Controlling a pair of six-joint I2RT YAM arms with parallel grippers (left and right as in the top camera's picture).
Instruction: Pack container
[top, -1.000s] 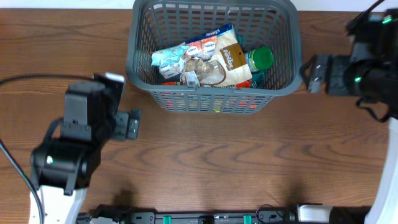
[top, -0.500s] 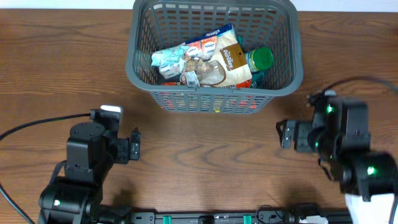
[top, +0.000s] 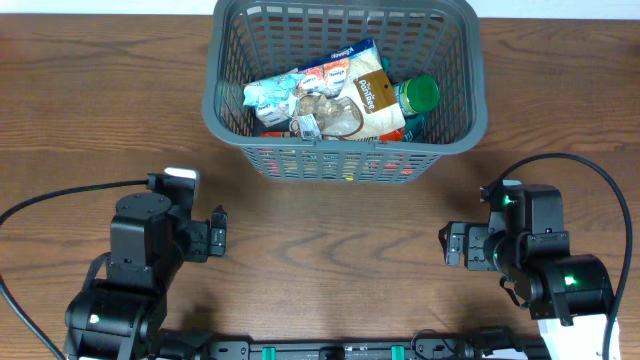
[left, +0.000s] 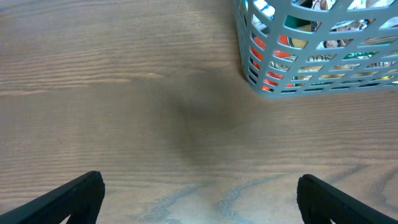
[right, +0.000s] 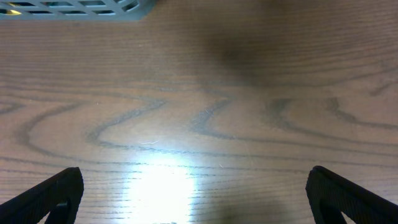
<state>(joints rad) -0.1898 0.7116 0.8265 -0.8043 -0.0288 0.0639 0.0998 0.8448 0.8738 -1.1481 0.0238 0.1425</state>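
A: Where's the basket?

B: The grey basket (top: 215, 95) sits on the wooden table (top: 330, 265), well ahead of both sets of fingers. In the left wrist view it's ahead and to the right of the fingers; in the right wrist view only its corner shows, ahead and to the left.

A: What's in it?

B: Food packets (top: 320, 92) piled together, with a green-capped bottle (top: 418, 95) touching them on the right.

A: Left gripper?

B: The left gripper (top: 216, 238) has its fingers (left: 74, 196) wide apart, with nothing between them but bare wood. It isn't touching the basket.

A: Right gripper?

B: Same. The right gripper (top: 452, 246) has its fingers (right: 53, 193) spread wide and empty, over bare table, apart from the basket.
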